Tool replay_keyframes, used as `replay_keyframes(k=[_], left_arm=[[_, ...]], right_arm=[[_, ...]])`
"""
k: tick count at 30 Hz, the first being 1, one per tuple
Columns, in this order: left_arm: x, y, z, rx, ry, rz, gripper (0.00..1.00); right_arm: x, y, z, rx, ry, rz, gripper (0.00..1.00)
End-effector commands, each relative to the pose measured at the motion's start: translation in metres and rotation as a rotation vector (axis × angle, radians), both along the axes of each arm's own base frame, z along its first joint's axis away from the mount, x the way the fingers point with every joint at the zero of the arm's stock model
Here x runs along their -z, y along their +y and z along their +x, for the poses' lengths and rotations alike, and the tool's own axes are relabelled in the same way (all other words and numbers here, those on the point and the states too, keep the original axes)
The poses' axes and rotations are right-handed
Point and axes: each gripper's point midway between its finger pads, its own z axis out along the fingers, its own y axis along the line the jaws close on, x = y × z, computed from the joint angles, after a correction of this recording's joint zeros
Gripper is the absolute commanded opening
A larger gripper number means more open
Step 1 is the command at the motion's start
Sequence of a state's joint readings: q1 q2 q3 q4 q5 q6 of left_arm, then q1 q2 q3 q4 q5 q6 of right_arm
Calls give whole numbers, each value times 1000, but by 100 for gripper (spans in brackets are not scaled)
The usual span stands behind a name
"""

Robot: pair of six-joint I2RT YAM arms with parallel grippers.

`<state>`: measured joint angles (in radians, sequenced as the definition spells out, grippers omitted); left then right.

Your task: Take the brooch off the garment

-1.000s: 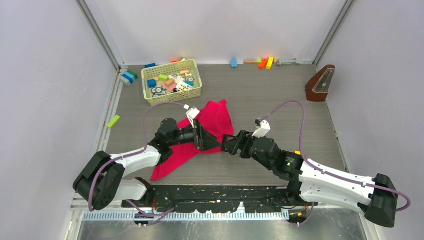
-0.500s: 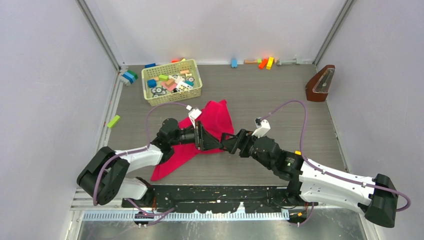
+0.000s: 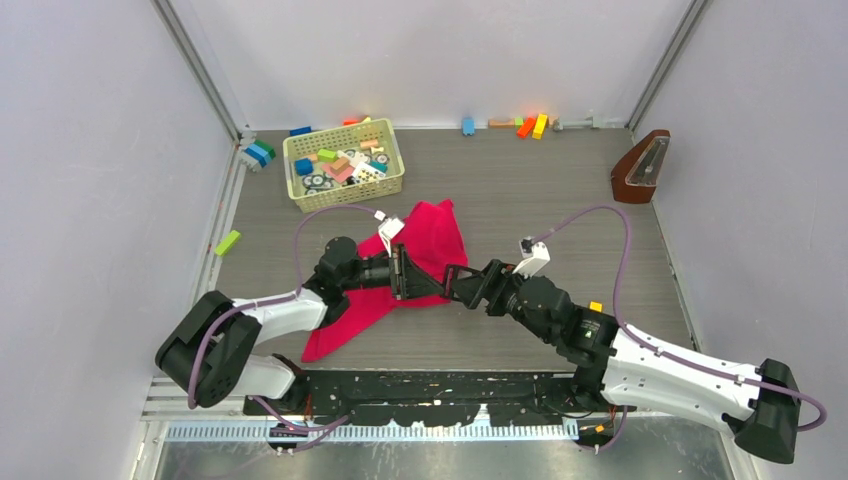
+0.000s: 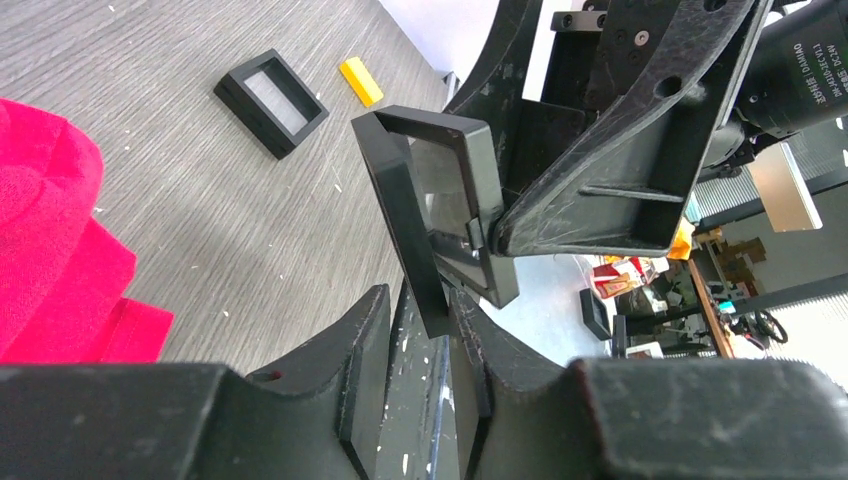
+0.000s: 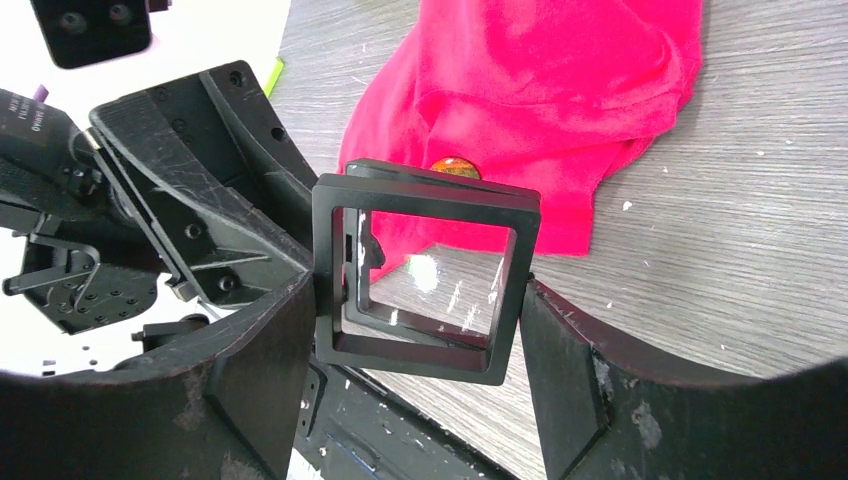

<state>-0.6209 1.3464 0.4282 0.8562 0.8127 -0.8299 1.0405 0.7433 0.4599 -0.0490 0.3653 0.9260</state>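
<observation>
The brooch (image 5: 455,167) sat on the garment (image 5: 520,80), not yet removed; right gripper (image 5: 415,335) clamped one black square case (image 5: 428,196), left gripper still part open at its edge

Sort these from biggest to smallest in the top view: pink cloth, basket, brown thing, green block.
1. pink cloth
2. basket
3. brown thing by the right wall
4. green block, clearly the smallest
</observation>
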Motion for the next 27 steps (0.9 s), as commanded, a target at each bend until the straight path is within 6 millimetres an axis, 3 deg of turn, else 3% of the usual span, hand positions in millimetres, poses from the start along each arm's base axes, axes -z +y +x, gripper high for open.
replay_keyframes(k=[1, 13, 21, 27], left_arm=[[-7, -4, 6, -3, -48, -13, 29], [0, -6, 6, 21, -30, 12, 30], [1, -6, 7, 23, -27, 25, 0], [5, -2, 12, -21, -45, 67, 0]], right_arm=[[-43, 1, 5, 30, -74, 148, 40], [-39, 5, 5, 16, -66, 127, 40], [-32, 2, 9, 43, -58, 94, 42], [-4, -27, 16, 178, 12, -26, 67]])
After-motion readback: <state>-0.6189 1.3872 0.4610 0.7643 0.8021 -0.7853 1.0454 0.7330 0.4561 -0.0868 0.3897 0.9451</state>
